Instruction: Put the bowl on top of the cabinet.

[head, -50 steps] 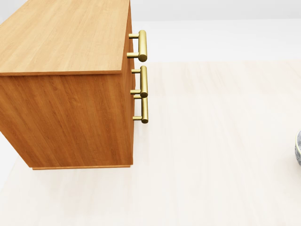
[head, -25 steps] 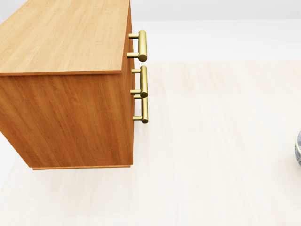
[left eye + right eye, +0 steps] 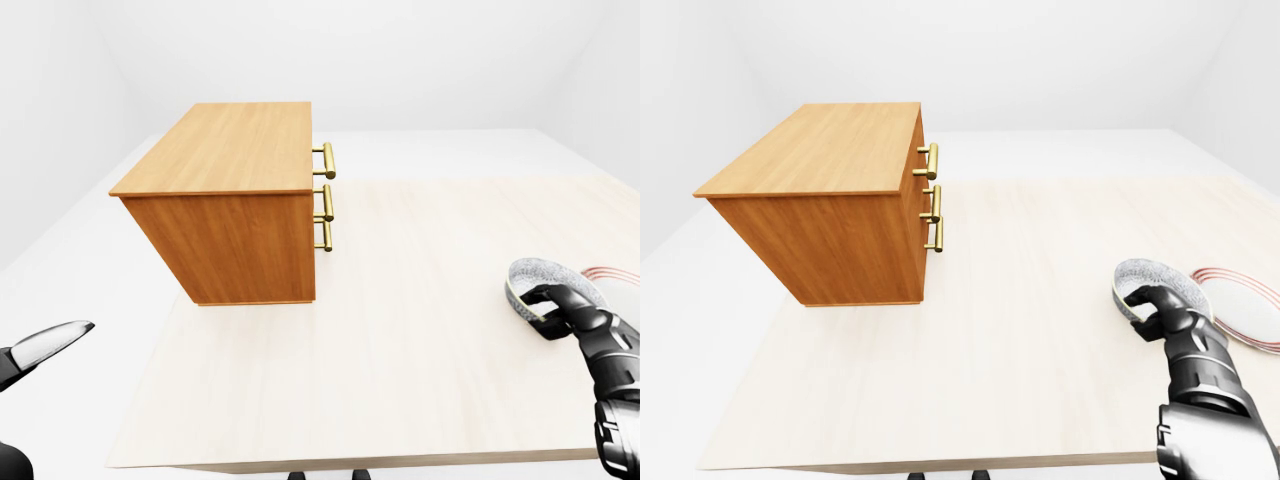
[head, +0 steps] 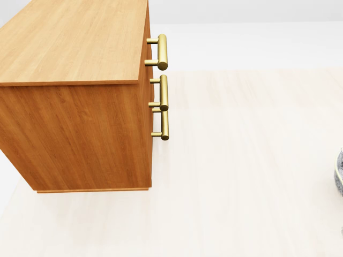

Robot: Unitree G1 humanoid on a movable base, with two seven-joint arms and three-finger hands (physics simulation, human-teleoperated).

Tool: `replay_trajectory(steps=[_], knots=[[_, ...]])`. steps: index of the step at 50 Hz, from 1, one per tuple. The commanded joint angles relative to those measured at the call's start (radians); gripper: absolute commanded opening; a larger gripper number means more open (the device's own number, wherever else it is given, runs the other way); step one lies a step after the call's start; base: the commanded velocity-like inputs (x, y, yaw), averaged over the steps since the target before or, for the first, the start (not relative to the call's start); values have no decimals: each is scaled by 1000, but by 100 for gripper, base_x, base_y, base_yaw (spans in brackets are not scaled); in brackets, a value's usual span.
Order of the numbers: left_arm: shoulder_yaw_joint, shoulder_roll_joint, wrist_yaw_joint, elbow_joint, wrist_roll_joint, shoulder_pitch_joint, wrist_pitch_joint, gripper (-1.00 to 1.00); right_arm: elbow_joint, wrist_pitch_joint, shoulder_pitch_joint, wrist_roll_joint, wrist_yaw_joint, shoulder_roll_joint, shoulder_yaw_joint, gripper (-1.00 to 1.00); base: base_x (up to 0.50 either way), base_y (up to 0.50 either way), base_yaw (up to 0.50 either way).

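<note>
The grey speckled bowl (image 3: 1160,282) sits at the right of the right-eye view, tipped toward the camera, next to a plate. My right hand (image 3: 1148,305) is shut on the bowl's near rim, fingers hooked over the edge. In the head view only a sliver of the bowl (image 4: 340,172) shows at the right edge. The wooden cabinet (image 3: 230,200) stands at the upper left of the table, its flat top bare and its brass handles (image 4: 162,88) facing right. My left hand (image 3: 45,345) hangs at the bottom left, off the table, one finger stretched out and holding nothing.
A white plate with a red rim (image 3: 1248,310) lies just right of the bowl. The pale wooden table (image 3: 400,340) spreads between cabinet and bowl, its near edge at the bottom of the eye views. White floor and walls surround it.
In the head view the sliver of bowl at the right edge has shifted slightly down and left. The cabinet and the camera have not moved.
</note>
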Motion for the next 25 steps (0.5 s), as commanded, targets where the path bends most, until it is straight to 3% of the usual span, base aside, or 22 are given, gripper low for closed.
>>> replay_trajectory(steps=[1, 19, 25], knots=[[-2, -2, 0, 0, 3, 0, 0, 100, 15, -9, 14, 12, 14, 13, 10, -100, 0, 0, 0], [-4, 0, -1, -1, 4, -2, 0, 100, -3, -2, 1, 13, 28, 8, 7, -100, 0, 0, 0], [-3, 2, 1, -2, 2, -3, 0, 100, -49, 23, -61, -10, 33, -23, 3, -100, 0, 0, 0]])
